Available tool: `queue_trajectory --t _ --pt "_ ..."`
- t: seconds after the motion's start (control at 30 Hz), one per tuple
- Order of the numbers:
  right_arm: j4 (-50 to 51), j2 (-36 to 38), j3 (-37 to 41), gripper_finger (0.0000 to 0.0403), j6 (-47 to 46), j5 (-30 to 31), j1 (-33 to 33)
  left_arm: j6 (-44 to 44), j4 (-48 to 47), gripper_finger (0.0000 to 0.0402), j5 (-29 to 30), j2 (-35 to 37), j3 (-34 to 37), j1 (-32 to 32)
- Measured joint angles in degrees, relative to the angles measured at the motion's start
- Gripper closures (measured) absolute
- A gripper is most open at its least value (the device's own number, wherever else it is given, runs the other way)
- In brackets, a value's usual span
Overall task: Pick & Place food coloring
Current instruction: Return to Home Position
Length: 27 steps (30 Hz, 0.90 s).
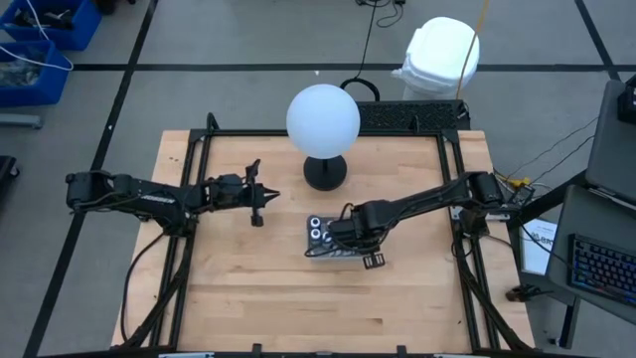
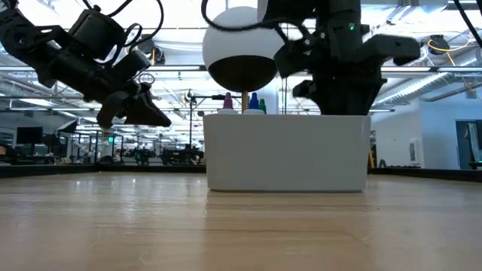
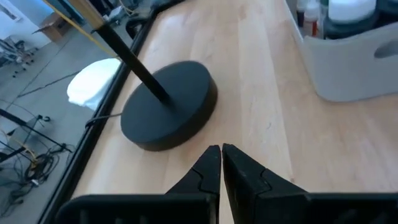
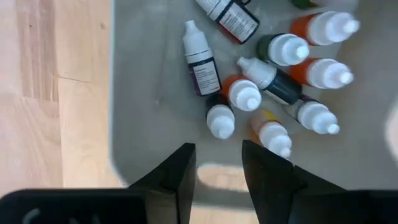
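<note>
The tabletop [image 1: 248, 288] is pale wood in long glued strips, its grain running from 9 to 3 o'clock in the high view. Two things stand directly on it. A round black base [image 1: 325, 174] sits at 12 o'clock from the middle, flat on the wood, with a thin stem rising from it. A gray bin [image 2: 286, 154] stands at the middle, at 6 o'clock from the base and near it but apart. A black frame [image 1: 248, 133] runs along the 9, 12 and 3 o'clock edges.
</note>
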State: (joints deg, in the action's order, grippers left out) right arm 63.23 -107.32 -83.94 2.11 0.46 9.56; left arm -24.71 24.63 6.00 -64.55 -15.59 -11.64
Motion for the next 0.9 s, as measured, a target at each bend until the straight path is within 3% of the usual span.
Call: queue_trajectory --t 0.27,0.43,0.67,0.73,0.9 --pt "2.08 13.38 -0.11 0.0289 -2.01 8.65 2.51 3.74 6.78 0.0376 -0.01 2.2 -0.64 2.11" --pt "-4.12 26.9 1.64 0.0317 -2.6 13.81 5.37 -1.08 2.48 0.0376 -1.35 12.02 -3.98 5.59" --pt "-24.3 50.49 19.91 0.0397 3.05 16.1 5.87 -2.01 -21.22 0.0396 -5.38 36.34 -11.85 11.96" --pt "-29.29 56.17 24.8 0.0395 3.17 15.82 4.44 -2.04 -24.06 0.0395 -6.43 42.08 -12.17 12.59" --pt "-30.68 67.52 35.49 0.0401 6.64 15.83 -1.7 1.81 -26.61 0.0398 -8.09 50.75 -9.57 11.37"
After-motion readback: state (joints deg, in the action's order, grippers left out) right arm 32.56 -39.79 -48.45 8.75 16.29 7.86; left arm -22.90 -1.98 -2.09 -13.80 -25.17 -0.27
